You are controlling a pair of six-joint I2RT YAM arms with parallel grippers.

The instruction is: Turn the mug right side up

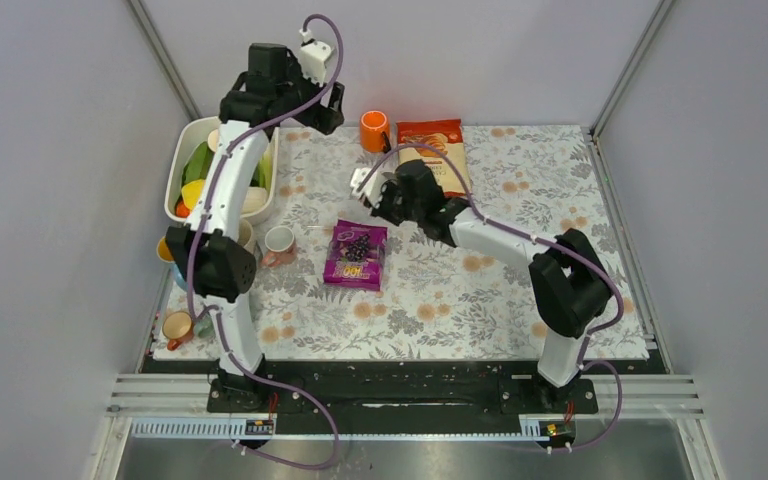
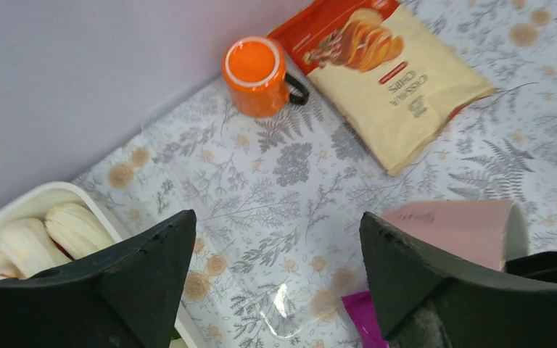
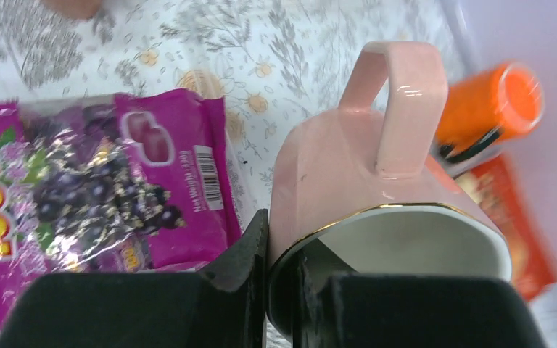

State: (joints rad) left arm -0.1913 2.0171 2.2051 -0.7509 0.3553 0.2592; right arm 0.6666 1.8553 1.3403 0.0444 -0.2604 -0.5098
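Pink mug [image 3: 377, 188] is in the right gripper [image 3: 283, 250]: jaws clenched on the rim, one finger inside the white interior, the other on the outer wall. The gold-edged mouth faces the wrist camera, and the handle points away from the fingers. In the left wrist view the mug is tipped on its side with its mouth facing sideways, not upright. It is held mid-table towards the back, over the far edge of the purple snack packet [image 3: 94, 188]. It hangs clear of the cloth. Orange mug [image 2: 255, 76] stands at the back wall beyond it, black handle turned towards the chips bag [image 2: 399, 94], which lies flat right beside it. Left gripper [image 2: 277, 221] is released, jaws wide apart with nothing between them, raised over the back-left part of the table [image 1: 460, 300] beside the white bin [image 1: 188, 150] of produce. Another small mug [image 1: 280, 240] stands left of the purple packet, close to the left arm's elbow.
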